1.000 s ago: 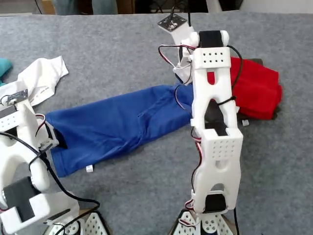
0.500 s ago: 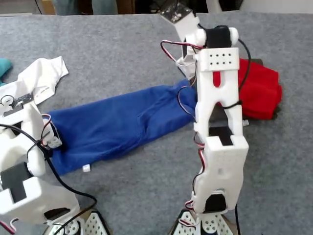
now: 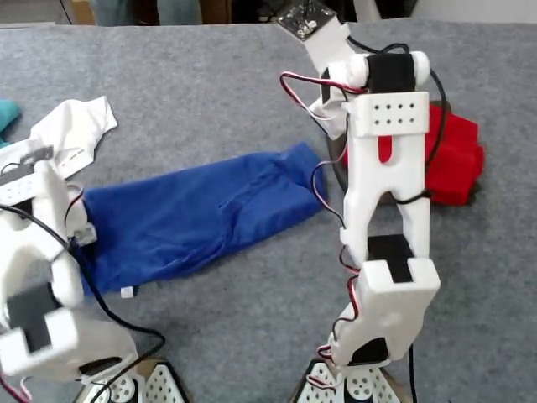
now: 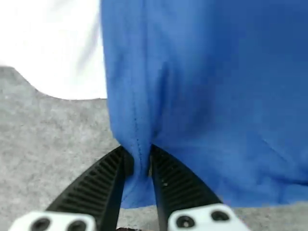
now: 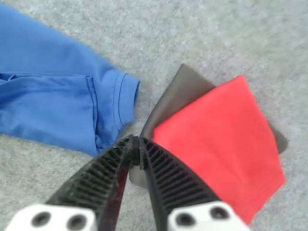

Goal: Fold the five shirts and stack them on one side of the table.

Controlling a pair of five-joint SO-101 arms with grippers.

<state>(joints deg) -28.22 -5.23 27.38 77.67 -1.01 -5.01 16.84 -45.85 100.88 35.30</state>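
On the table [image 3: 185, 75] we see a blue shirt [image 3: 193, 214], a white shirt [image 3: 75, 126], a dark shirt [image 5: 175, 94] and, perhaps, teal cloth [image 3: 7, 116].

The tabletop [image 3: 185, 92] was covered in grey, rough, fuzzy felt-like fabric. The blue shirt [image 3: 193, 218] was soft matt cloth with stitched seams and a hemmed sleeve, lightly creased. The red shirt [image 3: 453, 159] was smooth matt cloth, the dark shirt [image 5: 175, 89] under it smooth cloth too, and the white shirt [image 3: 75, 130] thin, rumpled cloth. Both arms [image 3: 386, 168] were smooth white plastic with thin coated wires [image 3: 291, 81]. The left gripper [image 4: 139, 154] and right gripper [image 5: 136, 144] had ribbed, matt black plastic fingers.
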